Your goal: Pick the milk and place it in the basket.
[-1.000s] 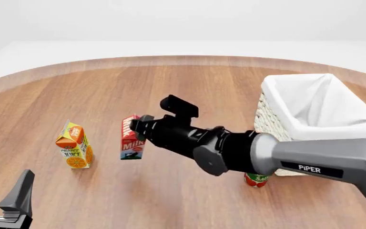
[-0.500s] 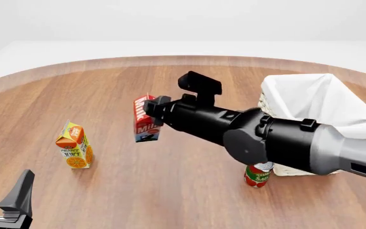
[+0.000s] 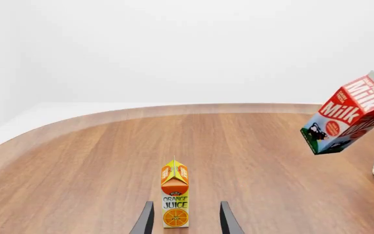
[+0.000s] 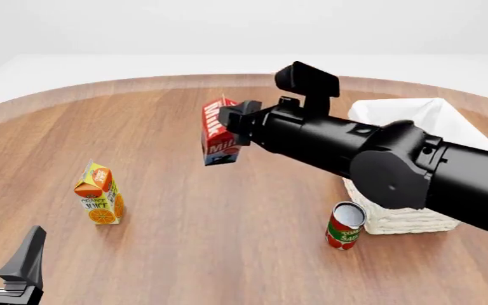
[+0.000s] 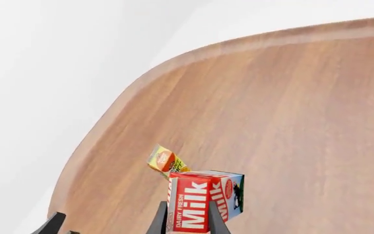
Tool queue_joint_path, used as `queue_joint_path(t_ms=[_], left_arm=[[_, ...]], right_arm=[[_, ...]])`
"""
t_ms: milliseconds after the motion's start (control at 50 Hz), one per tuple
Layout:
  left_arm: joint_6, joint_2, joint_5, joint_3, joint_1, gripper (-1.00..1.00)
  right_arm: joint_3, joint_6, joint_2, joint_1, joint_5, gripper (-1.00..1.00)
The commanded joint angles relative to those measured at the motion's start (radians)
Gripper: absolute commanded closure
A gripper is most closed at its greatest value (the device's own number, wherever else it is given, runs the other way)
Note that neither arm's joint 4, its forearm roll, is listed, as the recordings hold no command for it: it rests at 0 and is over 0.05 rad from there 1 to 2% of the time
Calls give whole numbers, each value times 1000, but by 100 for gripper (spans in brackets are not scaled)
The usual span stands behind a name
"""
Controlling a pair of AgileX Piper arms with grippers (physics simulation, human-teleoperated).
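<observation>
Gripping the milk in closed fingers, the right gripper is holding it aloft, left of the basket; the left gripper is sitting open.

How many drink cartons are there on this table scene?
2. The red-and-blue gable-top milk carton is held in the air, tilted, by the right gripper; the orange-yellow juice carton stands upright on the wooden table, front left. None looks hidden.

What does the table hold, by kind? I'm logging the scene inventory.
Cartons: 2, the milk held in the right gripper and the orange juice
Cans: 1, red
Baskets: 1
Total: 4
</observation>
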Motion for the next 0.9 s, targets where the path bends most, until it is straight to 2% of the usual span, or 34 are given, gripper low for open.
queue_joint_path(t_ms=[20,480,900], left_arm=[[0,0,0,0,0,-100],[0,0,0,0,0,-100],[0,0,0,0,0,-100]], right_arm=[[-24,-26,-85,-38,32,100],[-52,-110,-238,-151,130,100],[-77,-163,-318,-249,194,100]])
